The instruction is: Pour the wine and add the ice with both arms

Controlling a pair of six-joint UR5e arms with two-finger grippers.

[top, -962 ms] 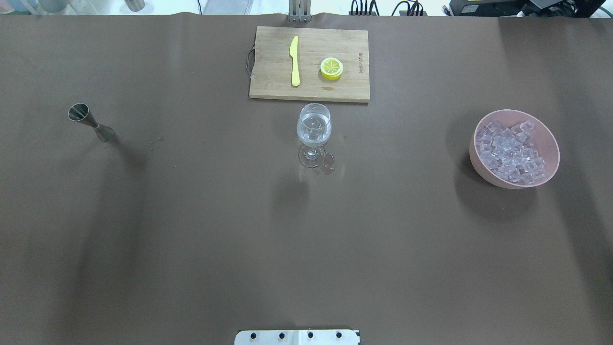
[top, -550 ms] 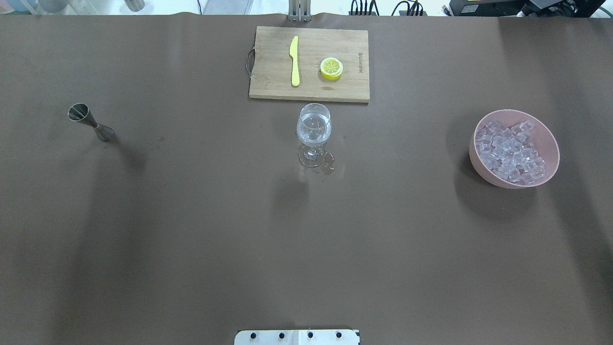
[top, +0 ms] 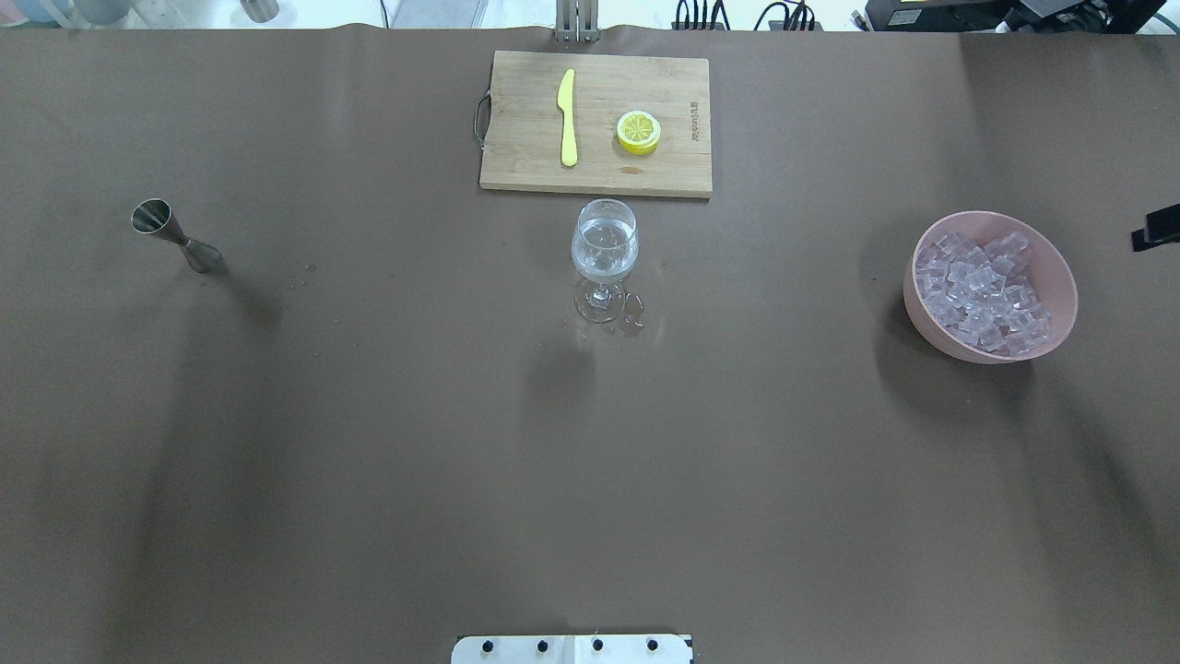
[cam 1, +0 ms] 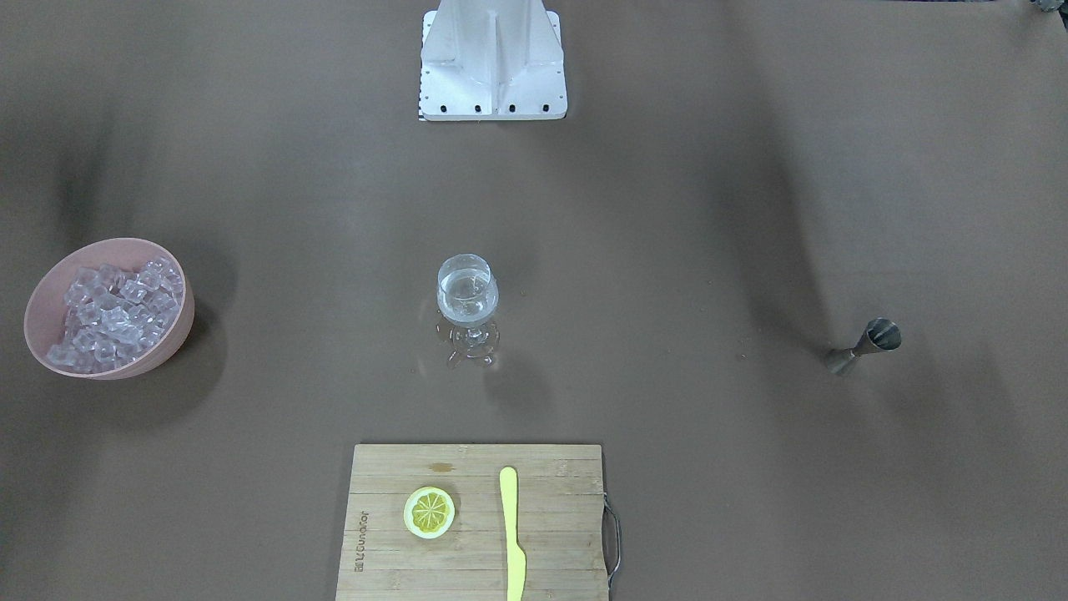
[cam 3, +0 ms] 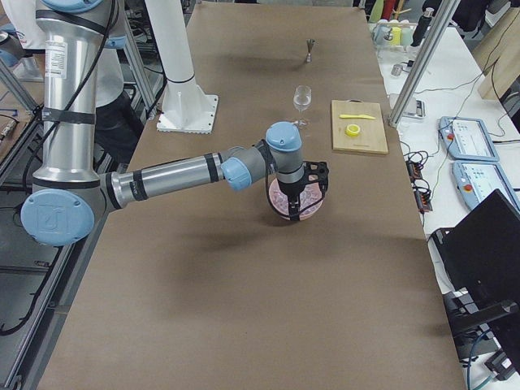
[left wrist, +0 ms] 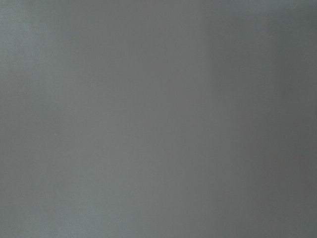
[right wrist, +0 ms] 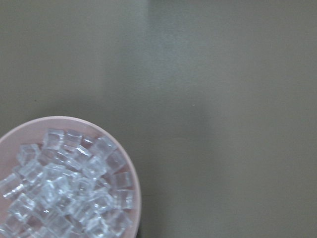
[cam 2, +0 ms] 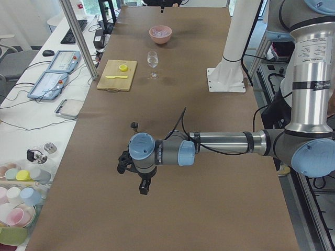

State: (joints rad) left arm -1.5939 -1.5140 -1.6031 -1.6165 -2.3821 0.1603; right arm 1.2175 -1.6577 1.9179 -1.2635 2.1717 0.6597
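Clear wine sits in the round-bellied stemmed glass mid-table; frosty, glassy ice cubes heap in a smooth pink bowl on the robot's right. The right gripper hangs near that bowl and the left gripper over the matte brown table — spread or closed, I cannot tell.

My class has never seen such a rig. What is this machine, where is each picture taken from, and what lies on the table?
A robot: two grey arms on a white base. Two pictures look down on the table, from behind and facing the robot; two look along it from its ends; two come from wrist cameras. The left arm reaches over bare table; the right arm hangs above a pink bowl of ice. Mid-table stands a wine glass holding a little clear wine; beyond it lies a cutting board with a yellow knife and lemon slice. A metal jigger stands on the robot's left. Nothing is seen held; whether the jaws are open is unclear.
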